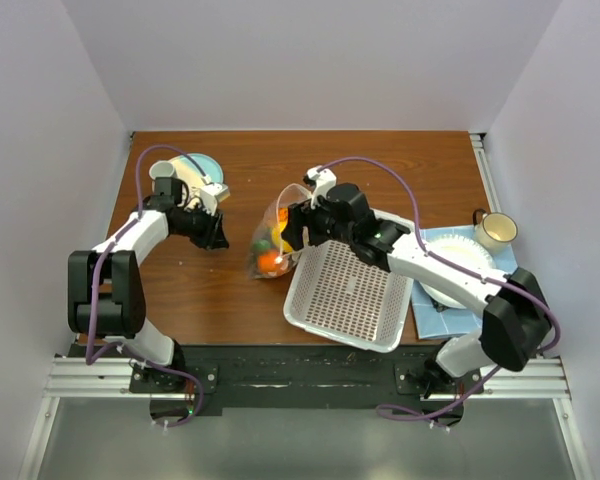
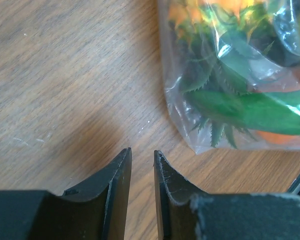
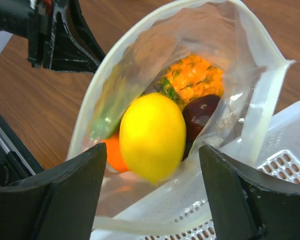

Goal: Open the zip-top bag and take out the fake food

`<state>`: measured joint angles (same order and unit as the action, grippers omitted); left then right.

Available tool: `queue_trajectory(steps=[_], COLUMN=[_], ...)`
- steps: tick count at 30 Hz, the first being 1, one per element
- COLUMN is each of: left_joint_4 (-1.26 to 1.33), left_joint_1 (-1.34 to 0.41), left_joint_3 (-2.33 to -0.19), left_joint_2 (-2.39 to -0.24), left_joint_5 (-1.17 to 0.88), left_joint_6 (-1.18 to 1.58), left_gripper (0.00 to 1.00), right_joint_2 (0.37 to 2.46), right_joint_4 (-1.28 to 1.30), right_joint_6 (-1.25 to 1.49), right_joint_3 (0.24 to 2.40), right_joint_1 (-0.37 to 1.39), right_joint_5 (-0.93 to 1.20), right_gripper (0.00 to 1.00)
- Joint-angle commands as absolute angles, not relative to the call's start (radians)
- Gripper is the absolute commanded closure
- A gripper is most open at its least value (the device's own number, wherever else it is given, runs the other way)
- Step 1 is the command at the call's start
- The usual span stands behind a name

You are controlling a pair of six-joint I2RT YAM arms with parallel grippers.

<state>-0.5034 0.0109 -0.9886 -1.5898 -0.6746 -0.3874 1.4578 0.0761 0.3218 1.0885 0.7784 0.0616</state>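
The zip-top bag (image 1: 273,238) lies on the wooden table left of the basket, its mouth (image 3: 140,65) gaping toward my right gripper (image 1: 292,232). Inside are a yellow lemon (image 3: 152,132) at the mouth, a round orange (image 3: 113,154), a dark piece (image 3: 201,112), a green piece (image 3: 106,122) and an orange-and-green piece (image 3: 196,76). My right gripper (image 3: 152,150) is wide open, one finger on each side of the lemon without touching it. My left gripper (image 1: 212,232) sits left of the bag (image 2: 215,100), apart from it, and its fingers (image 2: 121,165) stand a narrow gap apart with nothing between them.
A white perforated basket (image 1: 350,292) sits right of the bag, and the bag's lip lies over the basket's rim (image 3: 290,150). A blue plate (image 1: 195,168) is at the back left. A white plate on a blue cloth (image 1: 460,262) and a mug (image 1: 495,230) are at the right.
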Motion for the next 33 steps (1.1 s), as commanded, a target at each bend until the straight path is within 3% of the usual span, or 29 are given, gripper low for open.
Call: queue_trajectory(steps=[1,14,27,33], left_joint_4=[-0.512,-0.520,-0.502,-0.500], left_joint_1=[0.009,-0.015,-0.109,-0.152], left_joint_3=[-1.029,-1.158,-1.290,-1.276], left_joint_2=[-1.560,-1.615,-1.707,-1.713], left_joint_5=[-0.673,-0.715,-0.677,-0.661], left_joint_6=[-0.423,-0.371,-0.333,-0.333], left_gripper=[0.71,0.71,0.69,0.69], right_joint_2=[1.503,1.606,1.621,1.683], right_joint_4=[0.029,0.081,0.084,0.058], right_joint_6=[0.321,0.180,0.193,0.152], right_joint_3=[1.130,1.249,1.239,1.239], right_joint_1=[0.778,0.853,0.870,0.896], right_joint_5=[0.109,0.075,0.014,0.003], right_gripper=[0.17,0.04,0.25,0.11])
